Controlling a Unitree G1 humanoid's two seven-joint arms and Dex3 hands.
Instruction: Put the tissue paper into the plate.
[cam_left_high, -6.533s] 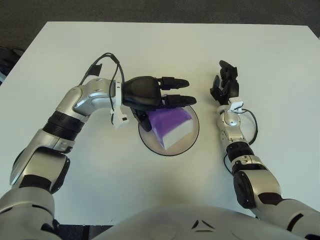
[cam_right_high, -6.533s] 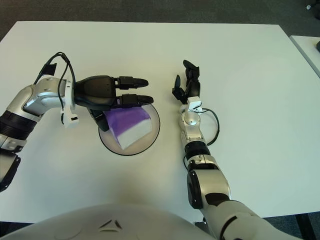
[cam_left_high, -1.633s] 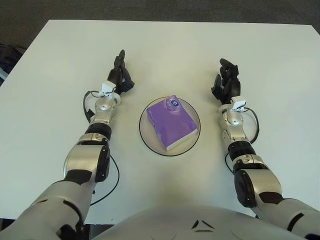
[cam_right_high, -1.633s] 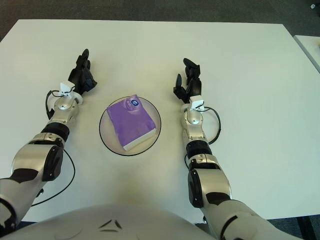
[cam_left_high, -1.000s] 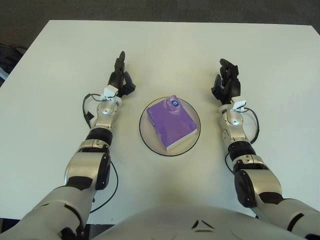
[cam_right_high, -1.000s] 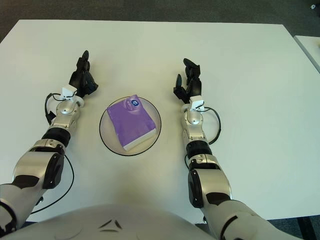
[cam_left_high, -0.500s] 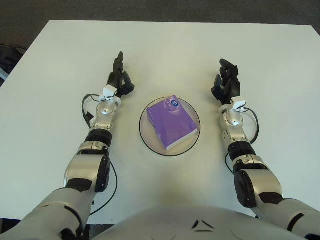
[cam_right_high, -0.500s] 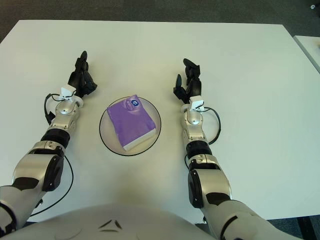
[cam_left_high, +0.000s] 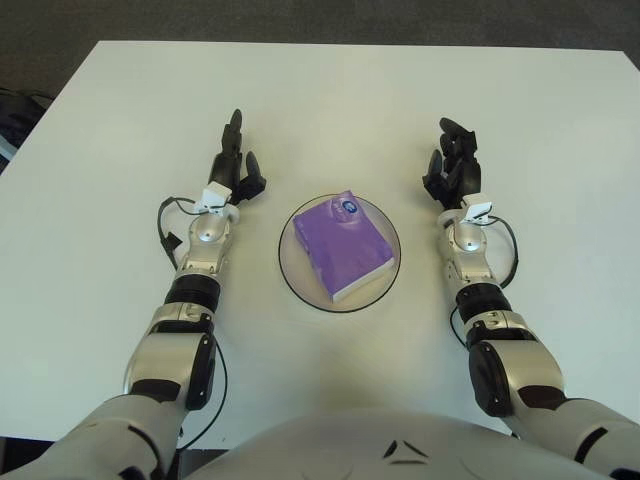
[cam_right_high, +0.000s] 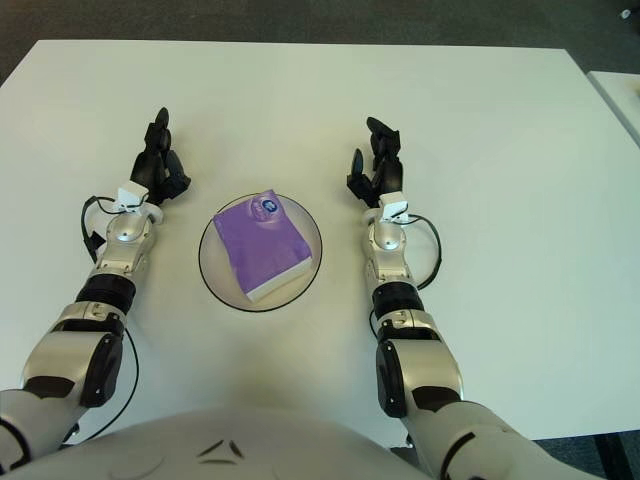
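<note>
A purple pack of tissue paper lies flat in the round plate at the middle of the white table. My left hand rests on the table to the left of the plate, fingers spread and empty. My right hand rests on the table to the right of the plate, fingers relaxed and empty. Neither hand touches the pack or the plate.
The white table ends at a dark floor along the far side. A black cable loops beside my right wrist and another beside my left wrist.
My left hand has let go of the tissue pack, pulled back from over the plate and settled on the table to its left, drifting slightly further left. The right hand has not moved.
</note>
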